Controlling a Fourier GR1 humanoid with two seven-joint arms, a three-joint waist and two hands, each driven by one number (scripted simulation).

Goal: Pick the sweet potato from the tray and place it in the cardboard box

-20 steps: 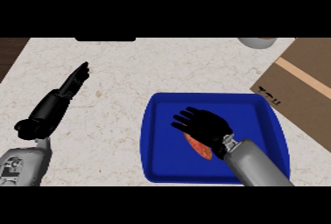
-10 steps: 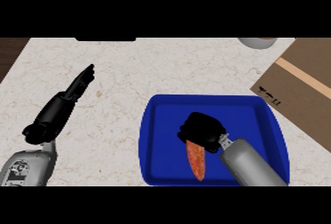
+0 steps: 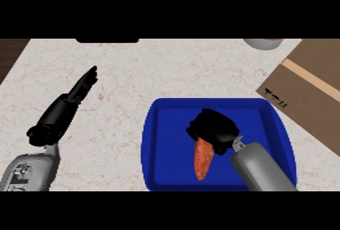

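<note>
Right hand (image 3: 212, 127) curled round sweet potato (image 3: 202, 162) upper end, over tray (image 3: 166, 134); left hand (image 3: 63, 108) straight-fingered, aside.

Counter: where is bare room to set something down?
Bare: the counter beyond the tray, between the left hand and the cardboard box. Crowded: the tray's middle, where the right hand curls on the sweet potato.

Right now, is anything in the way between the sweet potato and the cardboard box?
Nothing visible. Between the sweet potato, held by the right hand, and the cardboard box lie only the tray's rim and counter.
</note>
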